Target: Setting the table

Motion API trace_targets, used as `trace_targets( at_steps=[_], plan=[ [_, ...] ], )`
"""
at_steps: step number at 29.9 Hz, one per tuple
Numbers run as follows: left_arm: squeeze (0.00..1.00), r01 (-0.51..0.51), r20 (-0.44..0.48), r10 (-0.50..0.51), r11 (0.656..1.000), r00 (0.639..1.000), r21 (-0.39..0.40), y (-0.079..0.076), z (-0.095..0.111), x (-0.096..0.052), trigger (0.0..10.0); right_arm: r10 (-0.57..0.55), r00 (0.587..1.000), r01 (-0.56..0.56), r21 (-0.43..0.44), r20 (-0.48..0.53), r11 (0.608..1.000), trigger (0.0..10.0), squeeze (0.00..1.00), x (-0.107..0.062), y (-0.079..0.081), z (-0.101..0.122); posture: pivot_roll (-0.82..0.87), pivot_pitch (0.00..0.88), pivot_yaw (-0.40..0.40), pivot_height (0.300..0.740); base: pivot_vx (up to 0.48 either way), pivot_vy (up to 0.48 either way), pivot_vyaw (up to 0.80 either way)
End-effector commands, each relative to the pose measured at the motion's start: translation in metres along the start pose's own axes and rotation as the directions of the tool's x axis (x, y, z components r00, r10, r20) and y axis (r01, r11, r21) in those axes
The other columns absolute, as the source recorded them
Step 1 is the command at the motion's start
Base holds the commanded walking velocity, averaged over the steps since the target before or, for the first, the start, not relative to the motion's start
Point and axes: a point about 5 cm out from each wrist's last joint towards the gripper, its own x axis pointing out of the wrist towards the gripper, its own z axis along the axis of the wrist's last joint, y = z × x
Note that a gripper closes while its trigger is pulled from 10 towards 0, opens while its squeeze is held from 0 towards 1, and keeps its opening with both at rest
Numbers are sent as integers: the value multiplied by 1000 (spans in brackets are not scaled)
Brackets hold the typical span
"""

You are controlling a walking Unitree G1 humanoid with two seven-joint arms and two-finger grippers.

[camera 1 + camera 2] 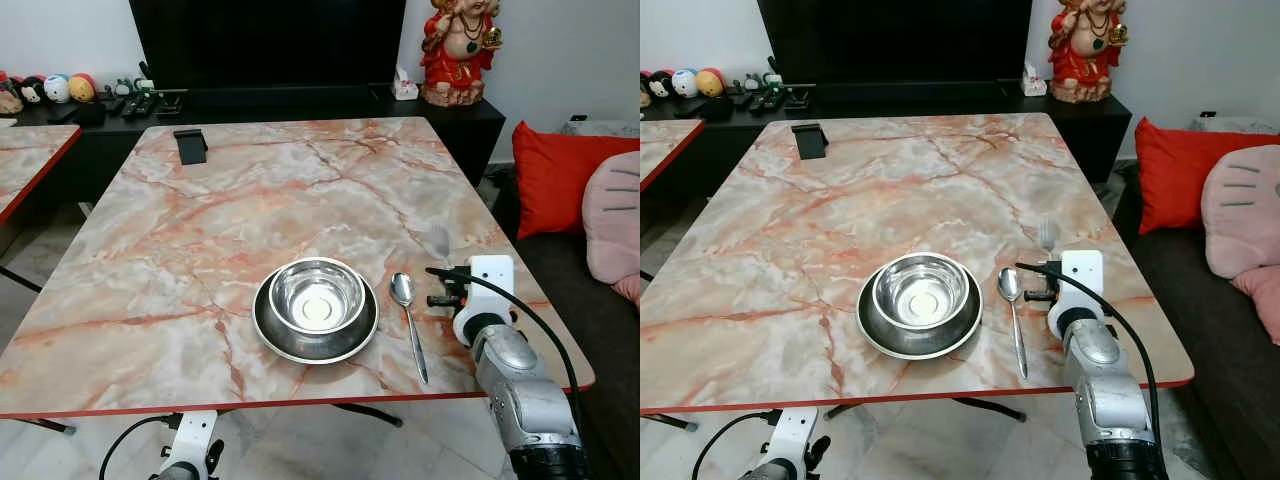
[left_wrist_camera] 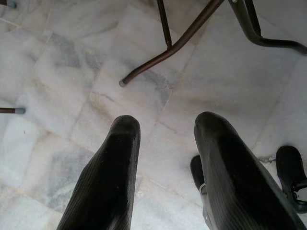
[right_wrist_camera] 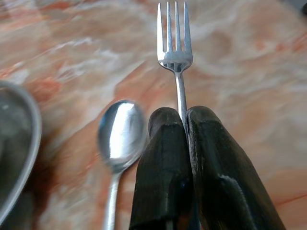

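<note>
Your right gripper is clamped on the fork, light, stiff and slick, so keep hold mid-handle; the left gripper hangs open.

1. head stereo pair looks forward and down across the marble table; both share it.
2. right wrist camera sits close above that table.
3. left wrist camera faces the floor.
</note>
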Motion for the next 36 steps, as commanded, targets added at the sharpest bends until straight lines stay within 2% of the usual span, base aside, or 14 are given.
trace_targets(
  at_steps=[1,3,7,18,36],
  plan=[
    [0,-5,-28,5,1000,1000,-4,2,-6,-1,10000,23,999,-22,44,-25,999,10000,0,1,1,-3,-55,0,-3,740,0,0,0],
    [0,-6,-29,6,1000,1000,-5,2,-6,-2,10000,37,998,-33,77,-52,996,10000,0,2,2,-10,-53,0,-4,740,0,0,0],
    [0,-9,-34,9,1000,999,-8,2,-8,-2,10000,49,994,-41,82,-98,996,10000,0,2,1,-20,-50,0,-7,740,0,0,0],
    [0,-8,-43,8,1000,999,-10,1,-11,-3,10000,-10,995,17,67,-99,998,10000,0,1,-9,-19,-54,0,-10,740,0,0,0],
    [0,-7,-39,7,1000,999,-7,2,-10,-3,10000,-1,992,10,68,-129,998,10000,0,2,-4,-25,-51,0,-9,740,0,0,0]
  ],
)
